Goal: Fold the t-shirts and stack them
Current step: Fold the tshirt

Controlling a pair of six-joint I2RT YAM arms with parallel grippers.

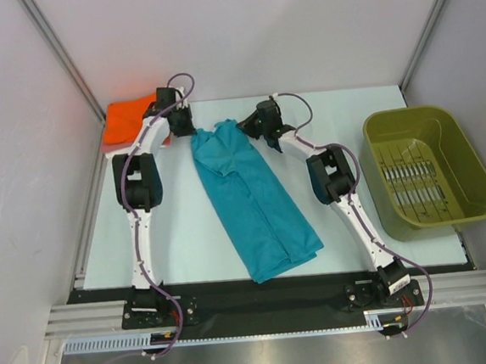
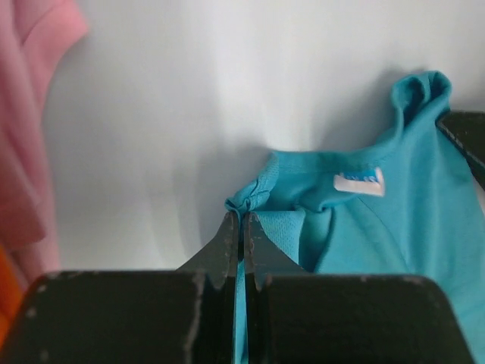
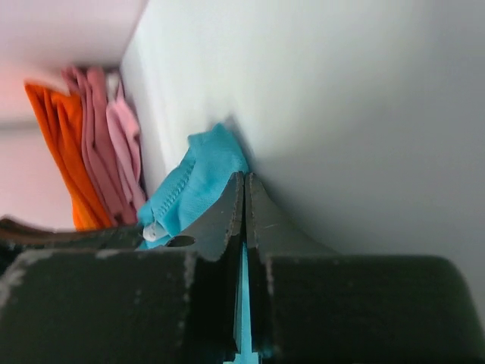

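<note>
Bright even light, soft shadows, wrist views blurred close-up

Cloth and plastic colours
Plain teal t-shirt (image 1: 258, 206), white label (image 2: 360, 182); bright orange t-shirt (image 1: 125, 122); pale pink t-shirt (image 2: 26, 136); olive-green basket (image 1: 470, 166).

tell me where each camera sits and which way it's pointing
Top external: above and behind the arms, looking down on the table, both arms, the teal t-shirt and the basket.
Left wrist: on the left arm, facing along the left gripper, shut on the shirt near its collar.
Right wrist: on the right arm, facing along the right gripper, shut on teal cloth, folded stack beyond.
Shared: all three show the teal t-shirt.
</note>
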